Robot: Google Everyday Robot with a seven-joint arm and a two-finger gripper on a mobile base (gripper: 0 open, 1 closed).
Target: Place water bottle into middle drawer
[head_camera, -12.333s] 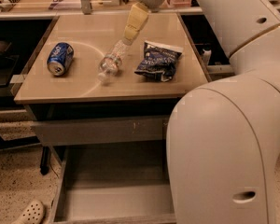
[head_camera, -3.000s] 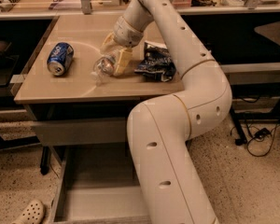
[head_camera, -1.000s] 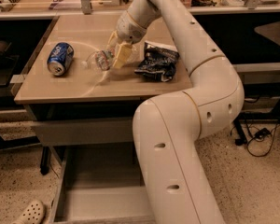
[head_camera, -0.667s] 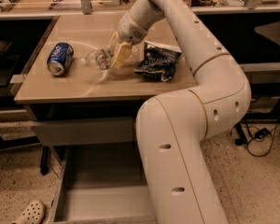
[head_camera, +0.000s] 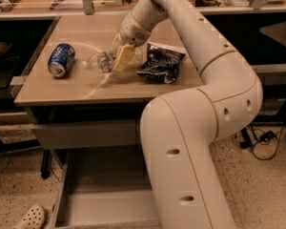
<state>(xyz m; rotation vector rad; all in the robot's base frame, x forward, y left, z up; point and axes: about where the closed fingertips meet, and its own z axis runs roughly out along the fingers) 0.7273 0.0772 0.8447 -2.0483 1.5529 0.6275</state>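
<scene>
your gripper [head_camera: 118, 62] pinches the water bottle [head_camera: 99, 61] at the middle of the table [head_camera: 62, 87]. squeeze gently, lift slowly, then bring it near and down into the open middle drawer [head_camera: 102, 209].

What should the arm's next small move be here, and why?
Probably lift straight up a little. The gripper appears closed on the water bottle low over the table, between the soda can and the dark snack bag. Rising first should clear both before it swings out and down toward the open middle drawer.
</scene>
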